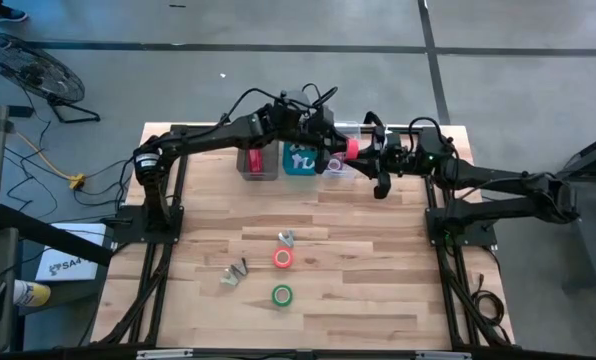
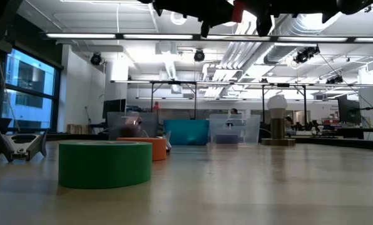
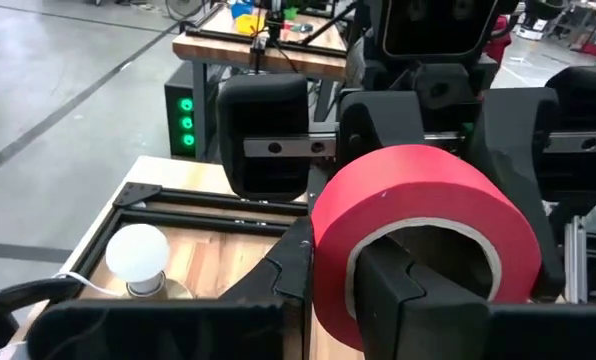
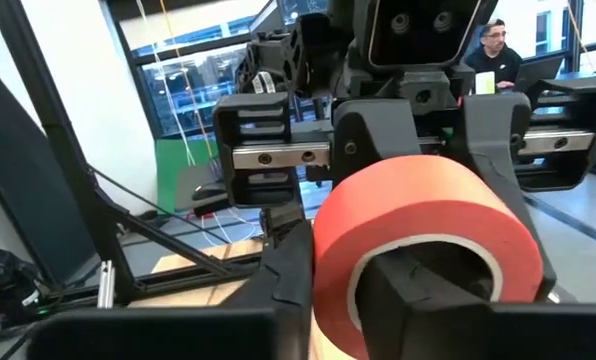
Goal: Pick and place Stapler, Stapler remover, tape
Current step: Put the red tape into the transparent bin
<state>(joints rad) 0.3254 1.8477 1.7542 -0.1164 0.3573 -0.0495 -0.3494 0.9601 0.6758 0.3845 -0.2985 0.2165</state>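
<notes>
A red tape roll (image 1: 351, 148) hangs in the air over the bins at the table's far middle, between my two grippers. My left gripper (image 1: 334, 140) reaches it from the left and my right gripper (image 1: 366, 152) from the right; both are shut on it. An orange-red tape roll (image 1: 283, 258) and a green tape roll (image 1: 282, 295) lie flat on the table's near middle. Two silvery staple removers (image 1: 286, 238) (image 1: 236, 273) lie beside them. A red object (image 1: 257, 160) sits in the left clear bin; I cannot tell whether it is the stapler. My left gripper (image 3: 353, 275) has one finger inside the roll's pale core (image 3: 418, 285) and the other finger (image 3: 290, 262) outside, so the ring's wall (image 3: 330, 240) is pinched between them. The fingers lie level, coming from the table's left. The roll is lifted clear, its hole facing sideways. My right gripper (image 4: 353, 280) grips the same roll from the opposite face. One finger is inside the core (image 4: 418, 280), the other (image 4: 290, 265) lies against the outer wall (image 4: 330, 235). The fingers lie level, coming from the table's right. The roll touches nothing below.
Three bins stand in a row at the far middle: a clear one (image 1: 257, 165), a teal one (image 1: 300, 160) and another clear one (image 1: 338, 166). A white bulb on a stand (image 2: 276, 119) is at the far right. Bare wood lies around the loose rolls.
</notes>
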